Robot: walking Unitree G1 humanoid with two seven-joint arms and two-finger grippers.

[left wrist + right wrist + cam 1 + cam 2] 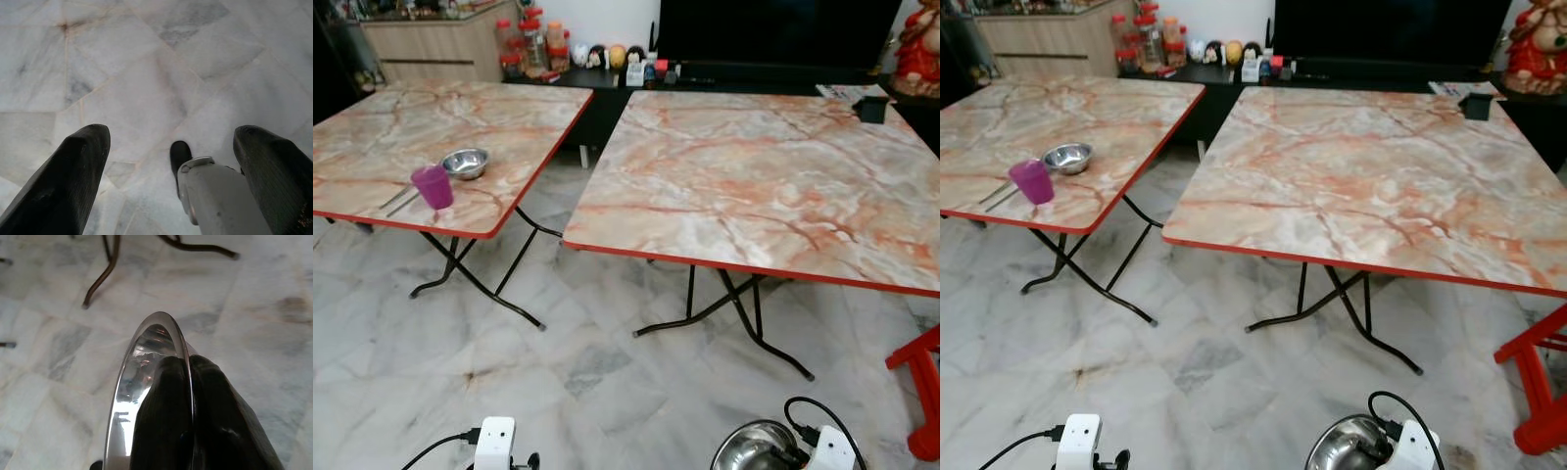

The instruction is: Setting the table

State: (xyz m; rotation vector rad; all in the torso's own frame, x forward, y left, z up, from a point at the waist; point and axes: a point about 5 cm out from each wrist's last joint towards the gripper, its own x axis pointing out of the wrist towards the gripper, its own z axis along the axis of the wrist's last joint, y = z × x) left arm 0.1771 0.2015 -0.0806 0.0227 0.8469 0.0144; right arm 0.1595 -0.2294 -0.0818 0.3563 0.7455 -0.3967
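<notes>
Two marble-patterned folding tables with red edges stand ahead. The left table (pixel 382 117) carries a steel bowl (pixel 465 163), a purple cup (pixel 433 186) and a pair of chopsticks (pixel 399 200) near its front edge. The right table (pixel 773 176) is bare except for a small black holder (pixel 872 108) at its far corner. My right gripper (pixel 188 382) hangs low over the floor, shut on the rim of a second steel bowl (pixel 754 446). My left gripper (pixel 171 147) is open above the tiles, holding nothing.
A dark cabinet along the back wall holds jars (pixel 530 44), small figurines and a big screen (pixel 773 34). A red stool (pixel 920 387) stands at the lower right. Black table legs (pixel 744 313) splay under each table. White marble floor (pixel 607 382) lies between me and the tables.
</notes>
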